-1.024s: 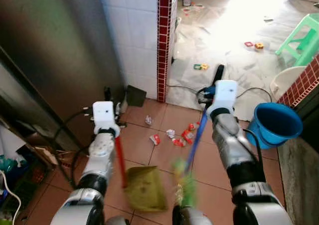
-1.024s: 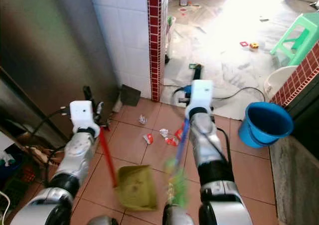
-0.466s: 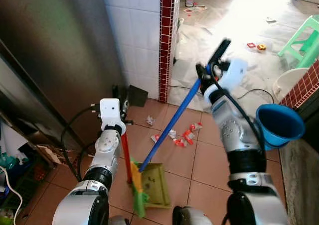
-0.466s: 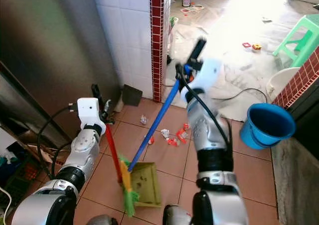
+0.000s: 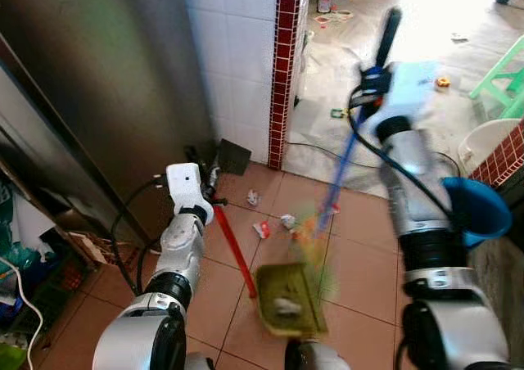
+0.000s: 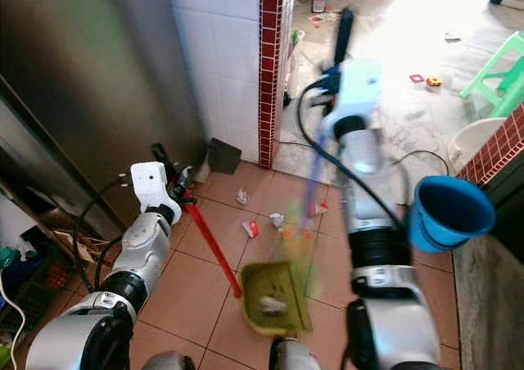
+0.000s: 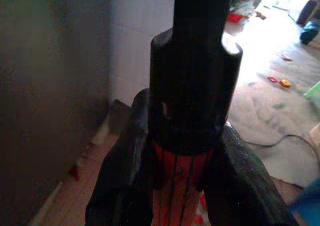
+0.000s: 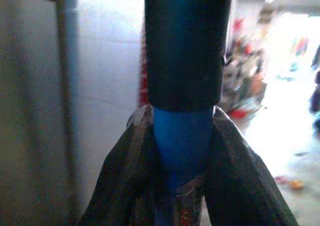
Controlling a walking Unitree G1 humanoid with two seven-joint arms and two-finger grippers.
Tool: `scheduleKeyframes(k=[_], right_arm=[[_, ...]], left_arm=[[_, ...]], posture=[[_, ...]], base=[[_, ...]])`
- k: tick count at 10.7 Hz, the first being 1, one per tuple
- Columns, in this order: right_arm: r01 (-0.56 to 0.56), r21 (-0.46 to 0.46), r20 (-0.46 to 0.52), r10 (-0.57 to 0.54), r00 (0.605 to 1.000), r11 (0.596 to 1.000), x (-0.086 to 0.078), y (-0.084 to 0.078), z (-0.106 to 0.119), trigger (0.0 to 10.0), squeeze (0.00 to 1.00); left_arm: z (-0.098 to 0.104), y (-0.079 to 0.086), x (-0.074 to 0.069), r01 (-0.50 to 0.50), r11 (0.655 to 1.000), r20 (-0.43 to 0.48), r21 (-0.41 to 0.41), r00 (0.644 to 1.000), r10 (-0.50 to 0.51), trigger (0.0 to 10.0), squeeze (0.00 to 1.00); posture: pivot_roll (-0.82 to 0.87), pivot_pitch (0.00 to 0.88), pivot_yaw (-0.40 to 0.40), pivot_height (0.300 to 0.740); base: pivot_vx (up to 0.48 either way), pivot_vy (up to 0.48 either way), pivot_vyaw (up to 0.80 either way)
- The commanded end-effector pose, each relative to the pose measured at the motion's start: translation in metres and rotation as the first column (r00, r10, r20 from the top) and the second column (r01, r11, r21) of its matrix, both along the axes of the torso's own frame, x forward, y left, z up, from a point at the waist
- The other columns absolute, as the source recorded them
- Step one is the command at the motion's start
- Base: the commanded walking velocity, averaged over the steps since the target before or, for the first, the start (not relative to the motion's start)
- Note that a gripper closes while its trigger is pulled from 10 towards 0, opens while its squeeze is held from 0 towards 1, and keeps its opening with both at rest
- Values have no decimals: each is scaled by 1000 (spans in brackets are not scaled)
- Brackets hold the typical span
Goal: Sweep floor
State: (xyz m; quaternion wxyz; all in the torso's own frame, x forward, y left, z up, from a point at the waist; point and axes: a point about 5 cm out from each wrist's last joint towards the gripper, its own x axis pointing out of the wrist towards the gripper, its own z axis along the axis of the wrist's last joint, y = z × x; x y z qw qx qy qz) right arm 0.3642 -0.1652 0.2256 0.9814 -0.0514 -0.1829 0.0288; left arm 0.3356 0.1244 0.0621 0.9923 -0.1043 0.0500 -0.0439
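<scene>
A green dustpan (image 5: pixel 286 298) rests on the brown tiles in front of me, a pale scrap lying in it. Its red handle (image 5: pixel 236 251) runs up to my left gripper (image 5: pixel 206 198), which is shut on it; the left wrist view shows the fingers (image 7: pixel 125 176) clamped round the handle's black-capped end. My right gripper (image 5: pixel 372 79) is raised and shut on the broom's blue handle (image 5: pixel 342 169). The green bristles (image 5: pixel 315 239) are blurred just beyond the dustpan's far edge. Red and white wrappers (image 5: pixel 264 228) lie on the tiles beside them.
A steel cabinet (image 5: pixel 98 83) and a white-tiled wall with a red-tiled corner (image 5: pixel 285 59) stand at the left. A blue bucket (image 6: pixel 446 210) sits at the right by a low brick ledge. A black cable (image 5: pixel 327 151) crosses the floor; a green stool (image 6: pixel 499 67) stands farther back.
The broom swung from across the dustpan to upright, its bristles now past the pan's far edge. The dustpan slid right and a pale scrap lies in it.
</scene>
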Motion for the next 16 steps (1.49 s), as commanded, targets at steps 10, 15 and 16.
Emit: scheduleKeyframes(k=[10, 15, 16], right_arm=[[154, -96, -125, -166, 978, 983, -13, 14, -79, 10000, 0], [109, -90, -101, -118, 988, 990, -8, 28, -75, 10000, 0], [110, -87, -105, -119, 987, 990, -7, 28, -76, 10000, 0]], left_arm=[[14, 37, -11, -65, 998, 105, 10, 992, 64, 10000, 0], [27, 24, -2, -20, 1000, 127, 0, 992, 20, 10000, 0], [29, 20, 0, -8, 1000, 130, 1, 991, 7, 10000, 0]], posture=[[-64, 0, 46, 740], [-68, 0, 37, 740], [-70, 0, 34, 740]], base=[[0, 0, -320], [0, -337, -285], [0, -356, 0]])
